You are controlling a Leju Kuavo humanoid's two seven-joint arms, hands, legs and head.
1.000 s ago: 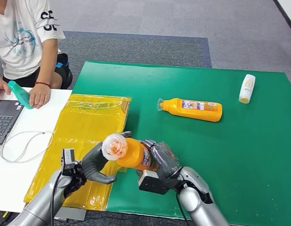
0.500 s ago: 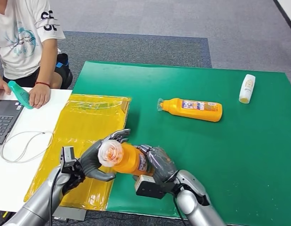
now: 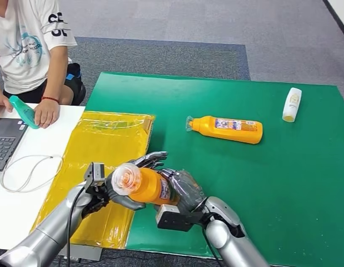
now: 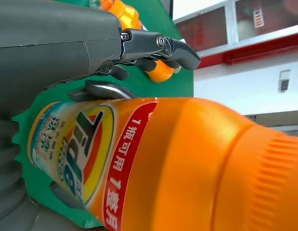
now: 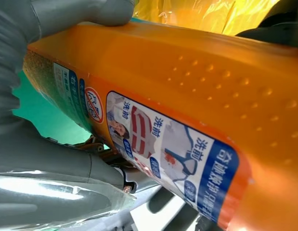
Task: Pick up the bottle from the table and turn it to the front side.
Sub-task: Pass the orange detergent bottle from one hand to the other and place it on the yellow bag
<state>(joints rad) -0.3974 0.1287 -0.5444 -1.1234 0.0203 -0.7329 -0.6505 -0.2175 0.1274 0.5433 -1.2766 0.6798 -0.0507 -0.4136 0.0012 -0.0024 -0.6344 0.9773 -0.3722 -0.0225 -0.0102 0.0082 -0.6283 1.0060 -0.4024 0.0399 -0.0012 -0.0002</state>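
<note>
- The orange bottle [image 3: 149,186] is held off the desk [image 3: 287,183] at lower centre of the head view, lying sideways with its clear-capped end toward the left.
- Right robot hand [image 3: 184,189] is clamped round the bottle's base end; left robot hand [image 3: 124,192] is open beside the neck end just behind the cap.
- Left wrist view: front label with large blue letters on a yellow oval and a red band reading "1瓶可用1整月".
- Right wrist view: back label with "洗前" captions, a prohibition symbol and raised dots in the plastic.
- A second orange bottle [image 3: 227,129] lies flat at upper centre; a white bottle [image 3: 292,104] at upper right.
- Yellow bag [image 3: 94,161] left of the bottle; person [image 3: 31,39] at upper left, beside a laptop [image 3: 4,142].
</note>
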